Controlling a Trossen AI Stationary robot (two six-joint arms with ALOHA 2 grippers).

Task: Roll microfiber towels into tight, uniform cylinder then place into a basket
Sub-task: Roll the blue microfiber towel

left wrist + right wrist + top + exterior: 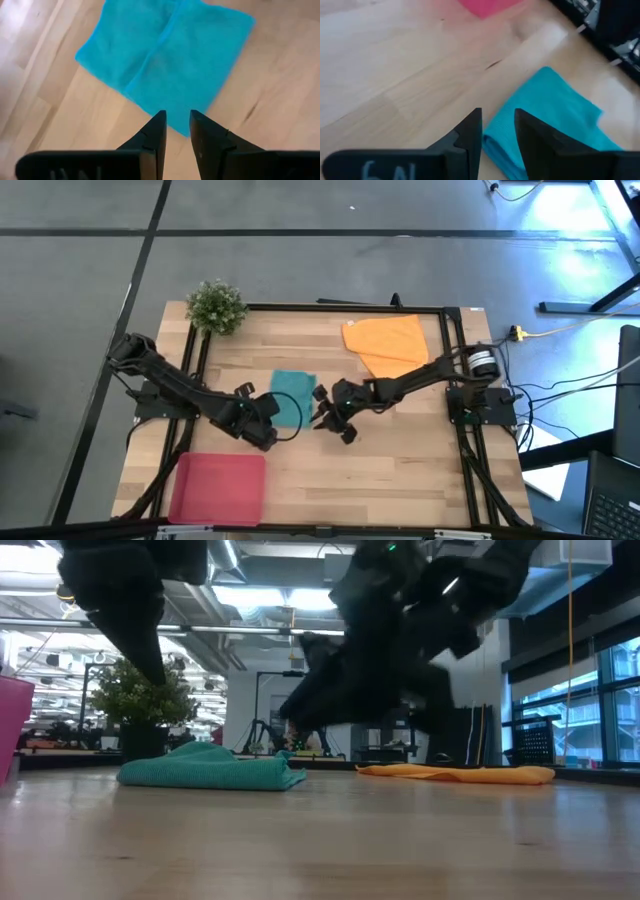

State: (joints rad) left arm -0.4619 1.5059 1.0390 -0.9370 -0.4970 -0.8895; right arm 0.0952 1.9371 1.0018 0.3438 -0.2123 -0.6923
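**Teal towel flanked by both grippers at mid-table**

Teal towel (292, 393) lies folded and flat on the wooden table (400, 460), not rolled. The left gripper (176, 131) hangs just short of the towel's near edge, its two fingers drawn close with only a narrow slit between them and nothing held there. The right gripper (497, 131) sits at the towel's opposite side, right over one corner; its fingers are likewise nearly together and grip nothing. In the high view the two grippers face each other across the towel, the left one (268, 416) on one side and the right one (328, 406) on the other.

The orange towel (388, 344) lies spread out well behind the right gripper, near the table's far edge. The red-pink basket (218, 487) rests at the near edge, beside the left arm and apart from the left gripper. A small potted plant (216, 306) stands at the far corner.
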